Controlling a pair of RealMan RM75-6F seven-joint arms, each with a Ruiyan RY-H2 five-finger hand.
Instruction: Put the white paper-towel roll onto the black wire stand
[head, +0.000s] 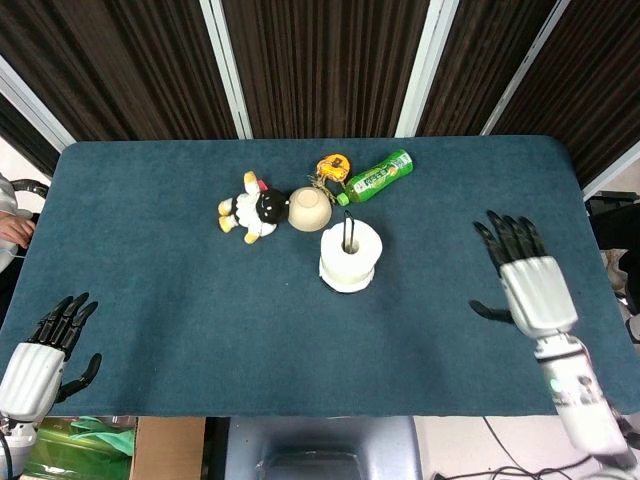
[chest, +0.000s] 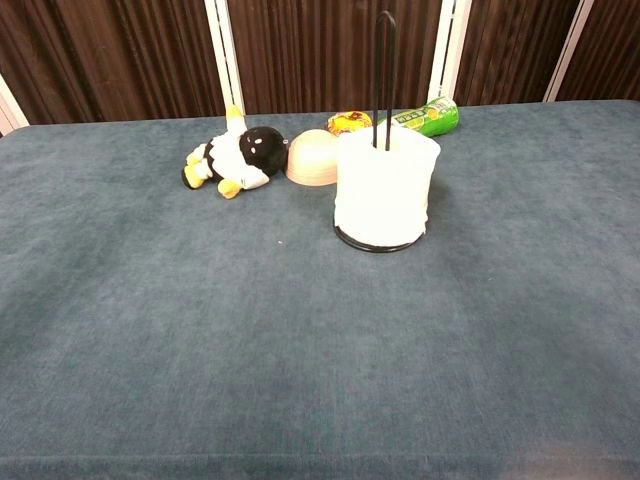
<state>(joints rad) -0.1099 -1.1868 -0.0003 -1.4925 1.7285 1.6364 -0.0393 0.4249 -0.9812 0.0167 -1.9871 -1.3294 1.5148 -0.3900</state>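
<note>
The white paper-towel roll (head: 350, 255) (chest: 384, 191) stands upright on the black wire stand (chest: 382, 66), whose rod pokes up through the roll's core and whose ring base (chest: 360, 242) shows under it. My right hand (head: 527, 283) hovers well to the right of the roll, near the table's right side, fingers spread and empty. At the near left corner my left hand (head: 42, 355) is open and empty too. Neither hand appears in the chest view.
Behind the roll lie a black-and-white plush penguin (head: 248, 210) (chest: 230, 156), an upturned beige bowl (head: 309, 208) (chest: 317, 158), an orange toy (head: 330, 167) and a green bottle (head: 375, 176) (chest: 425, 115) on its side. The table (head: 180, 300) is covered in blue cloth.
</note>
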